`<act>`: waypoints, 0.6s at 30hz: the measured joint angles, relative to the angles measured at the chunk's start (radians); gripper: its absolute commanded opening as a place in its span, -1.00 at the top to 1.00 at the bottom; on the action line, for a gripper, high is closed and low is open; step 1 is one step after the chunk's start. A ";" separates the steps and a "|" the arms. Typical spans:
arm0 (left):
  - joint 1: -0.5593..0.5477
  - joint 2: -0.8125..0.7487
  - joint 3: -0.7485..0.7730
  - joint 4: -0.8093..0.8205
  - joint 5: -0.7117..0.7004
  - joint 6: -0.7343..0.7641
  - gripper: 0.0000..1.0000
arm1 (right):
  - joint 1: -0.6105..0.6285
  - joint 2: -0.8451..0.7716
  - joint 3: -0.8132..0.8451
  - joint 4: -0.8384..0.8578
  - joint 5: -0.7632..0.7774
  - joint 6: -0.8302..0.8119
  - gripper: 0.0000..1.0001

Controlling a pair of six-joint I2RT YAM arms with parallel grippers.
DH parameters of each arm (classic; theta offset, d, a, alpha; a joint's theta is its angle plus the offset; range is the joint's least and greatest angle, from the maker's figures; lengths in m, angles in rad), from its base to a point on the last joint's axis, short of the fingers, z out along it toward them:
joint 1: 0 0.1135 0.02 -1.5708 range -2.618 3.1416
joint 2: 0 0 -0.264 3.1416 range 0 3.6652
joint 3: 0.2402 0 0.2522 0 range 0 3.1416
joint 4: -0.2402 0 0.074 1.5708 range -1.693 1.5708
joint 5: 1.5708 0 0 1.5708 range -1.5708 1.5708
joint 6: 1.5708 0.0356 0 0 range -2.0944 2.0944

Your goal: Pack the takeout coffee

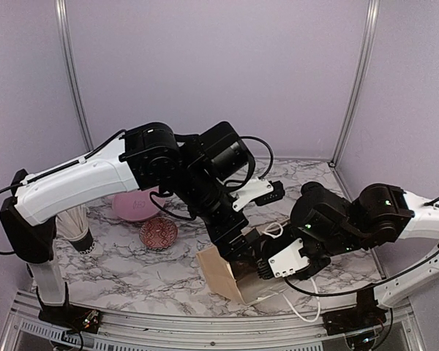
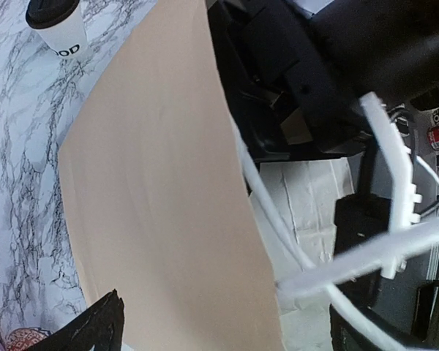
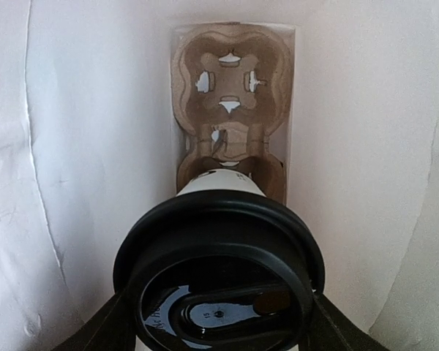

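A: Where is the held coffee cup (image 3: 219,281)?
B: Inside the paper bag (image 1: 223,276). It has a white body and a round black lid, with the pulp cup tray (image 3: 230,95) at 12 o'clock from it. The right gripper (image 3: 219,333) reaches down into the bag and clamps the cup at 3 and 9 o'clock.
A: And the left gripper (image 1: 238,247)?
B: It is at the bag's mouth; it is wide open. A second coffee cup (image 2: 56,29) stands on the marble table (image 2: 14,146).

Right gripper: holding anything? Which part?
Yes: the right gripper holds a takeout coffee cup, gripped on both sides of its black lid, inside the paper bag.
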 measured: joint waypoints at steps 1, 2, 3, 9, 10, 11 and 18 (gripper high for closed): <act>-0.002 -0.015 0.000 -0.001 0.001 0.002 -0.98 | 0.000 0.000 0.000 0.000 0.000 0.000 0.30; -0.005 -0.034 0.000 -0.002 0.002 0.005 -0.98 | 0.000 0.000 0.000 0.000 0.000 0.000 0.30; -0.009 -0.047 0.000 -0.002 0.002 0.006 -0.98 | 0.000 0.000 0.000 0.000 0.000 0.000 0.30; -0.027 -0.150 -0.030 -0.003 -0.056 0.013 -0.98 | 0.000 0.000 0.013 -0.003 -0.021 0.000 0.30; -0.027 -0.169 -0.040 -0.005 -0.092 0.011 -0.98 | 0.004 0.001 0.025 -0.006 -0.036 0.000 0.29; -0.026 -0.186 -0.048 -0.006 -0.134 0.007 -0.98 | 0.009 0.003 0.039 -0.009 -0.047 0.000 0.29; 0.101 -0.295 -0.137 0.028 -0.396 -0.049 -0.98 | 0.042 0.082 0.161 -0.007 -0.130 0.000 0.29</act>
